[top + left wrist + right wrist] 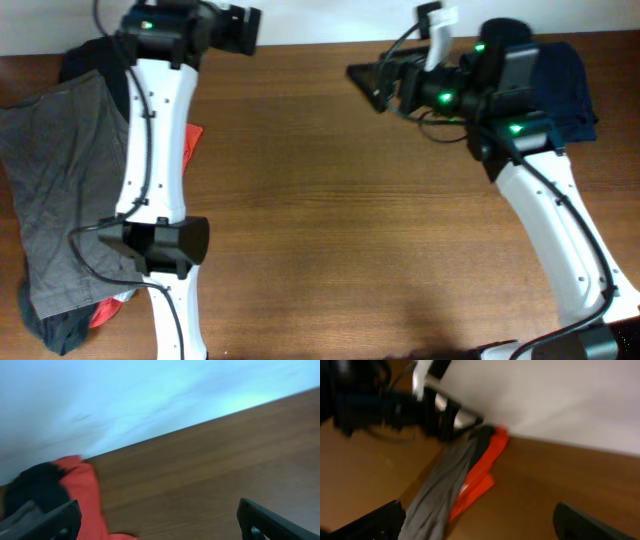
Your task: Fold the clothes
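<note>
The top view is sharp and evenly lit, with soft shadows on the counter. Both wrist views are blurry. The wall glows pale blue.

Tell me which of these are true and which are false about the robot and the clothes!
1. The grey shorts lie on the left side of the table. True.
2. The left gripper is holding the red-orange top. False: its fingers are wide apart with nothing between them, and the top lies on the table off to one side.
3. The navy-blue shorts sit on top of the grey shorts. False: they lie at the far right corner, well apart from the grey shorts.
4. The right gripper is open and empty. True.
5. Bits of the red-orange top poke out from under the grey shorts. True.
</note>
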Available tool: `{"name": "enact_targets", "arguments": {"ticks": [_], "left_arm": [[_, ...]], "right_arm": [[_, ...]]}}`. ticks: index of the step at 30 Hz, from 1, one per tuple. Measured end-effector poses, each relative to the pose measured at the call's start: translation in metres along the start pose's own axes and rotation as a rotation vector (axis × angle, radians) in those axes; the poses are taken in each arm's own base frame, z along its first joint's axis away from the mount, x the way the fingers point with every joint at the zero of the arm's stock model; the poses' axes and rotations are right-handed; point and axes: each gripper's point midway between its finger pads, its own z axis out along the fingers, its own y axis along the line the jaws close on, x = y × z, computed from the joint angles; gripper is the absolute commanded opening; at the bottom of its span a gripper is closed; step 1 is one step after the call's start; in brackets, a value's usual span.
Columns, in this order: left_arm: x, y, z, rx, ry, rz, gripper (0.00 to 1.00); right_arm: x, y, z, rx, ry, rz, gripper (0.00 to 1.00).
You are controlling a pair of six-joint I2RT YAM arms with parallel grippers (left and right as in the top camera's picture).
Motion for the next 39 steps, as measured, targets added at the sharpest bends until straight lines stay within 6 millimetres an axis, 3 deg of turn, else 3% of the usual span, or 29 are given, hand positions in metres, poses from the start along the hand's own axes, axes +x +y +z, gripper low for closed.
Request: {"name": "enact_targets", "arguments": {"ticks": [4,13,16,19,21,23,25,29,31,33,36,39], "left_arm": [[0.004,0.019,0.000,-0.031,0.006,-0.021,0.99],[0.004,0.019,0.001,-0.031,0.008,-0.021,0.99],[0.004,0.019,0.001,-0.031,0.009,-0.020,0.99],[0.005,0.019,0.001,-0.031,0.010,-0.020,0.99],[0.005,0.019,0.001,-0.031,0.010,-0.020,0.99],[0.005,0.018,0.001,-0.030,0.012,-0.020,0.99],[0.005,0.018,0.001,-0.030,0.012,-0.020,0.99],[0.005,0.018,0.001,-0.030,0.012,-0.020,0.99],[0.005,0.019,0.001,-0.030,0.010,-0.020,0.99],[0.005,0.018,0.001,-0.030,0.013,-0.020,0.99],[0.005,0.018,0.001,-0.030,0.012,-0.020,0.99],[0.005,0.018,0.001,-0.030,0.013,-0.020,0.99]], "right_arm": [[0.013,0.015,0.009,-0.039,0.045,0.012,0.99],[0.031,0.018,0.011,-0.043,0.111,0.063,0.99],[0.040,0.012,0.009,-0.013,0.143,0.072,0.99],[0.067,-0.020,0.002,0.152,0.234,-0.015,0.99],[0.084,-0.041,-0.014,0.319,0.318,-0.135,0.99],[0.086,-0.043,-0.028,0.397,0.340,-0.221,0.99],[0.073,-0.035,-0.054,0.471,0.299,-0.321,0.99],[0.050,-0.019,-0.115,0.564,0.152,-0.410,0.99],[0.046,-0.019,-0.165,0.656,0.004,-0.454,0.98],[0.071,-0.035,-0.185,0.713,-0.052,-0.458,0.99],[0.097,-0.049,-0.191,0.741,-0.091,-0.474,0.99],[0.143,-0.063,-0.195,0.763,-0.098,-0.471,0.98]]}}
